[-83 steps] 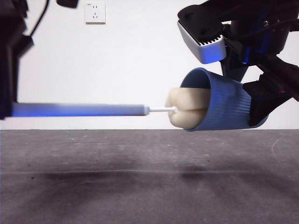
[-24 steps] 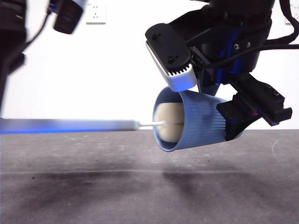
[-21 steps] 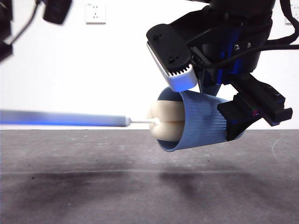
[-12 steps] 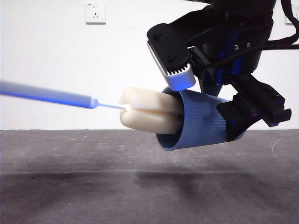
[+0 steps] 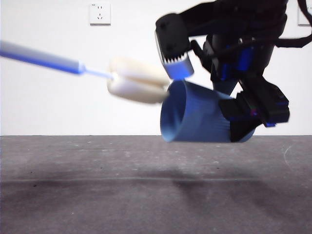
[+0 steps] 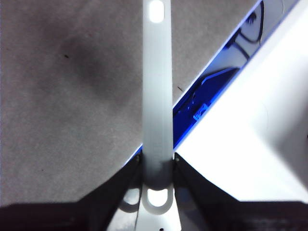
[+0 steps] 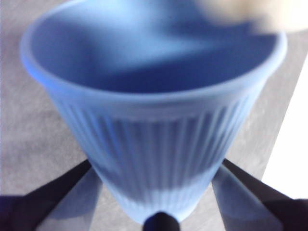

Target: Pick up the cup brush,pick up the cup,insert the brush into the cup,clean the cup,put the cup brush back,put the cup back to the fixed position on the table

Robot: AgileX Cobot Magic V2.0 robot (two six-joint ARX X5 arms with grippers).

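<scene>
My right gripper (image 5: 236, 124) is shut on the blue ribbed cup (image 5: 192, 119) and holds it on its side above the table (image 5: 97, 195), mouth to the left; the cup fills the right wrist view (image 7: 154, 139). My left gripper (image 6: 157, 166) is shut on the grey handle of the cup brush (image 6: 157, 86). In the front view the brush (image 5: 44, 56) slopes down from the left edge, and its cream sponge head (image 5: 136, 80) hangs in the air just outside and above the cup's rim. A blur of the sponge shows past the rim in the right wrist view (image 7: 250, 14).
A white wall with a socket (image 5: 99, 13) stands behind the table. Blue and white robot parts (image 6: 240, 96) show beside the handle in the left wrist view.
The brush has drawn left and up; its sponge head went from deep inside the cup to fully outside above the rim. The cup's tilt has hardly changed.
</scene>
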